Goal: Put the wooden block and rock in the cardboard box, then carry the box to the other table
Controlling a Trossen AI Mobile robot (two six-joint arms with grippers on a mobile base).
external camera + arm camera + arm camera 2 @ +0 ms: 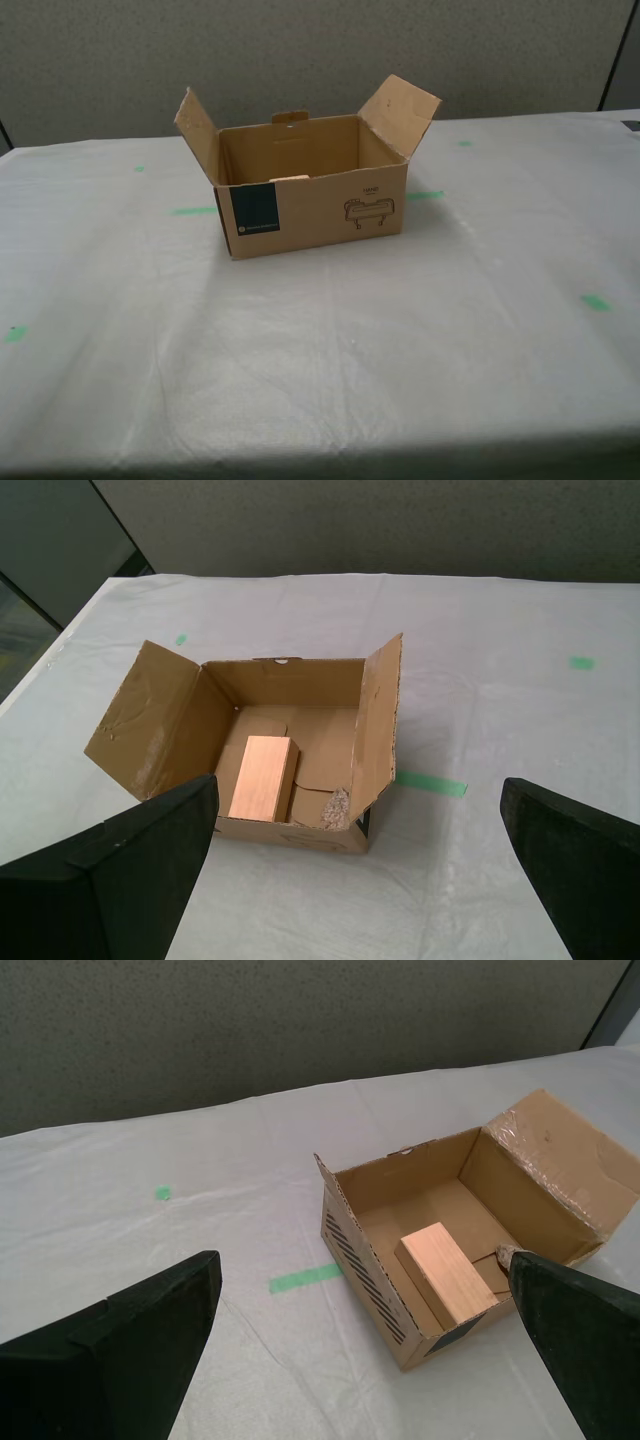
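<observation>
The cardboard box stands with its flaps open on the other table, a whitish-grey wrinkled sheet with green tape marks. Inside it lies the wooden block, whose top edge just peeks over the front wall. The rock sits beside the block in the box's near corner. My first gripper hangs open above and short of the box, holding nothing. My second gripper is open too, looking down at the box and block from another side. Neither arm shows in the exterior view.
Green tape marks dot the sheet, among them a strip by the box and a spot toward the exterior view's right. A grey partition wall runs behind the table. The table's front edge crosses the bottom of the exterior view.
</observation>
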